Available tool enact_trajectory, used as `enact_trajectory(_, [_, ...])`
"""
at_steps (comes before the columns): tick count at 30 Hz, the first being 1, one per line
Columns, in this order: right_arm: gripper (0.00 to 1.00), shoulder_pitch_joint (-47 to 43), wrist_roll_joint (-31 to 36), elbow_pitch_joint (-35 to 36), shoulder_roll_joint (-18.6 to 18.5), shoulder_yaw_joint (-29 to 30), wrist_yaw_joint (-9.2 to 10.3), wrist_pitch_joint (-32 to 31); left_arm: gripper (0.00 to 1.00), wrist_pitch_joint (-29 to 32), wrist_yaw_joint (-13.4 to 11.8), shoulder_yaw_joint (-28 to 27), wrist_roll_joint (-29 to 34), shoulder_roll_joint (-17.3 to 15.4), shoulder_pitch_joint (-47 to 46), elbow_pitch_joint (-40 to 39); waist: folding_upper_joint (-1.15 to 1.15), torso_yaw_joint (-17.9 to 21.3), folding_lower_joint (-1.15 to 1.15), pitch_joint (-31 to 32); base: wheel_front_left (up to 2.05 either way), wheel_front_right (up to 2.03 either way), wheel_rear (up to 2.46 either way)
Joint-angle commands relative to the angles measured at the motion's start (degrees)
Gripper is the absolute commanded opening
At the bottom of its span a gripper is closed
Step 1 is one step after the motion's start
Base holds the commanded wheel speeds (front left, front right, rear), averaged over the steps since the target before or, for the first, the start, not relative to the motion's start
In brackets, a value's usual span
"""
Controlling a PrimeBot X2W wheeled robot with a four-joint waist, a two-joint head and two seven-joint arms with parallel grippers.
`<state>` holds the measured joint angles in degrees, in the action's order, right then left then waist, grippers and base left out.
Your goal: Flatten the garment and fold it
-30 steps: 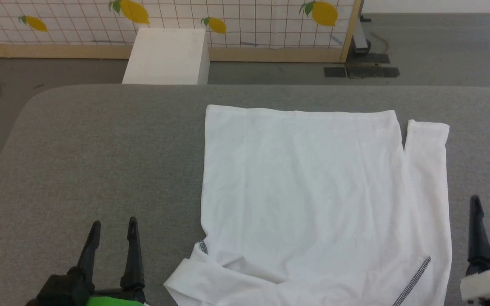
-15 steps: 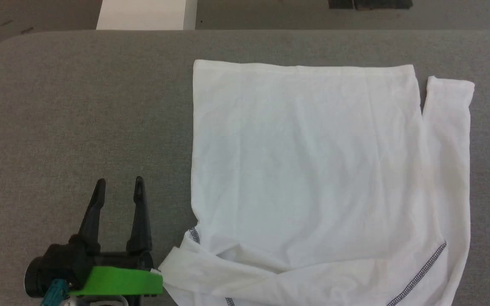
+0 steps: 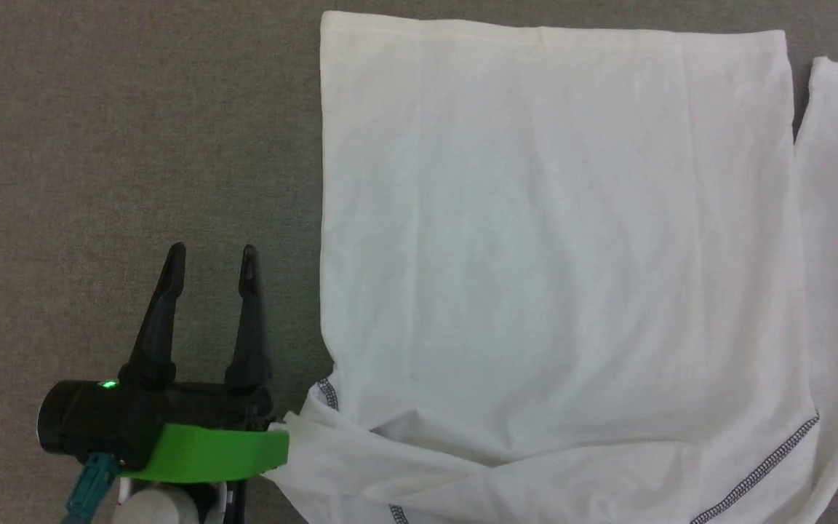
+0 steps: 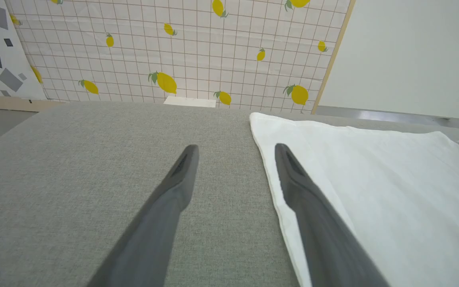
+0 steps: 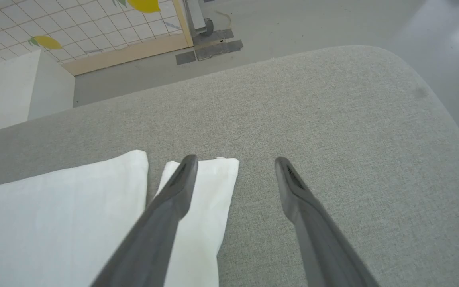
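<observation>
The garment [image 3: 550, 262], a white long-sleeved shirt, lies spread on the grey padded table [image 3: 135, 145]. Dark zigzag stitching marks its near shoulder seams. One sleeve lies straight along its right side; the other is folded over across the near part from the left. My left gripper [image 3: 210, 255] is open just left of the shirt's left edge, fingers pointing away, nothing between them. In the left wrist view the garment [image 4: 373, 191] lies under the right finger of the gripper [image 4: 235, 149]. In the right wrist view my right gripper [image 5: 233, 161] is open above the sleeve cuff [image 5: 205, 199].
A white box [image 5: 18, 91] stands on the floor beyond the table's far edge. Behind it is a lemon-print gridded screen [image 4: 197, 48] with a wooden frame. The table's rounded far right corner [image 5: 397, 63] is near the right gripper. Bare grey surface lies left of the shirt.
The head camera has tilted down, so the far table edge and box have left its view. The left gripper has moved forward beside the shirt's left edge. The shirt has not moved.
</observation>
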<state>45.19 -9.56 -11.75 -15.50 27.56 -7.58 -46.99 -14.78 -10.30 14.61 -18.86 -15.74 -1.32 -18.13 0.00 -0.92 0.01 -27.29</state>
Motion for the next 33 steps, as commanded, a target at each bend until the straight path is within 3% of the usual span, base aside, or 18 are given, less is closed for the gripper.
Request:
enact_trajectory(1, [1.0, 1.6, 1.4, -1.0, 0.0, 0.8, 0.09, -0.6, 1.0, -0.2, 0.3, 0.2, 0.8, 0.0, -1.3, -0.4, 0.0, -1.7, -0.01, -2.9, 0.0, 0.0, 0.0])
enact_trajectory(17, [1.0, 4.1, 9.0, -6.6, 3.1, 7.9, 0.09, -4.7, 1.0, 0.1, 0.5, 1.6, 0.9, 0.4, -3.2, -0.1, 0.0, -4.5, -0.01, -6.9, 0.0, 0.0, 0.0])
enact_trajectory(18, [0.5, 4.2, 9.2, -6.7, 3.2, 8.0, 0.09, -4.9, 1.0, 0.1, 0.5, 1.5, 0.8, 0.4, -3.2, 0.0, 0.0, -4.5, -0.01, -6.9, 0.0, 0.0, 0.0])
enact_trajectory(19, [0.43, 4.2, 9.3, -6.7, 3.2, 8.1, 0.09, -4.9, 1.0, 0.1, 0.5, 1.4, 0.8, 0.3, -3.3, 0.1, 0.0, -4.5, -0.01, -6.8, 0.0, 0.0, 0.0])
enact_trajectory(20, [0.13, 4.2, 9.6, -6.5, 3.3, 8.2, 0.09, -4.6, 1.0, 0.1, 0.4, 1.3, 0.7, 0.3, -3.3, 0.3, 0.0, -4.5, -0.01, -6.6, 0.0, 0.0, 0.0])
enact_trajectory(21, [0.0, 4.3, 9.7, -6.5, 3.3, 8.4, 0.09, -4.3, 1.0, 0.1, 0.4, 1.3, 0.7, 0.3, -3.3, 0.4, 0.0, -4.4, -0.01, -6.4, 0.0, 0.0, 0.0])
enact_trajectory(33, [0.0, 1.7, 9.7, -7.0, 2.6, 9.6, 0.09, 2.0, 1.0, 0.0, 0.6, 1.3, -0.3, 0.2, -2.6, 2.9, 0.0, -3.0, -0.01, 0.9, 0.0, 0.0, 0.0])
